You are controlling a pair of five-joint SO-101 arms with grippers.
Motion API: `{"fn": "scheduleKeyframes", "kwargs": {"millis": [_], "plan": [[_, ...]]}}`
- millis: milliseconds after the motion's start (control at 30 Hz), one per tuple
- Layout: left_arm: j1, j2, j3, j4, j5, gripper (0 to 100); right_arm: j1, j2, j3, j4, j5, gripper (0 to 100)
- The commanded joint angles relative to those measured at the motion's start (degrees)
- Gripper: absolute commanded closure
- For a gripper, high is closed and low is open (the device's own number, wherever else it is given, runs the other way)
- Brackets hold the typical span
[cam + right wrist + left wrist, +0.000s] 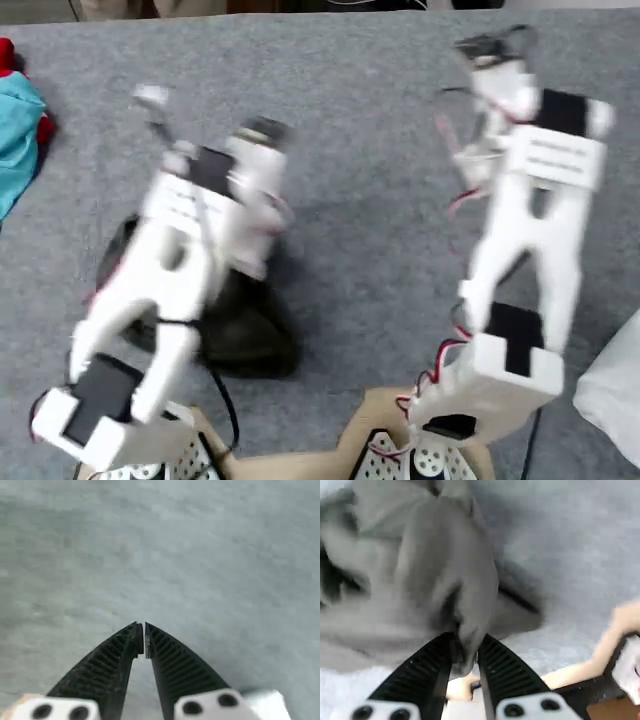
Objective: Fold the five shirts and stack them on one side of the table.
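Note:
A dark grey shirt lies crumpled on the grey table near the front left, partly under my left arm; it appears as a dark heap in the high view. My left gripper is shut on a fold of this shirt. My right arm stretches toward the back right of the table. Its gripper is shut with nothing in it, above bare table cloth.
A teal shirt and a red one lie at the left edge. A white shirt sits at the right front edge. The grey table is bare between the arms and at the back.

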Motion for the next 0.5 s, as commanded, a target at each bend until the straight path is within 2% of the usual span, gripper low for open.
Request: {"fn": "scheduleKeyframes", "kwargs": {"millis": [0,133,233,333,400,467], "plan": [[12.40,-2.77,0.44,-4.92,1.32,98,9.45,-0.57,-5.23,0.88,4.04,97.7],[19.69,-2.33,0.35,-9.14,5.45,97,16.13,-0.57,-7.16,2.02,7.82,97.6],[22.15,-1.45,0.18,-8.18,7.21,85,18.07,-0.40,-6.90,2.37,9.41,97.6],[18.90,-1.36,-2.81,-2.46,16.09,69,17.89,-0.22,-6.81,2.46,9.23,97.6],[14.33,-1.36,-8.09,1.23,21.01,66,16.66,-0.22,-6.81,2.55,8.44,97.5],[7.38,-1.36,-13.45,3.16,20.92,66,14.55,-0.22,-6.81,2.55,5.63,97.5]]}}
